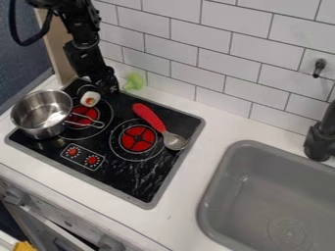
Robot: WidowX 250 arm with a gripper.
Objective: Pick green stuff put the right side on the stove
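The black gripper [106, 88] hangs low over the back left part of the black stove [134, 181]. Immediately to its right is a light green thing [134, 81], resembling broccoli, by the stove's back edge and in front of the tiled wall. Whether the gripper touches it cannot be told. On the stove's right half, a red-handled spoon [149, 116] lies slantwise across the area behind and beside the right red burner [137, 138].
A metal pot [40, 112] stands at the stove's left, its handle reaching over the left burner. A small white piece with an orange-red centre [90, 99] is just in front of the gripper. The grey sink [262, 196] and black faucet [320, 139] are at the right.
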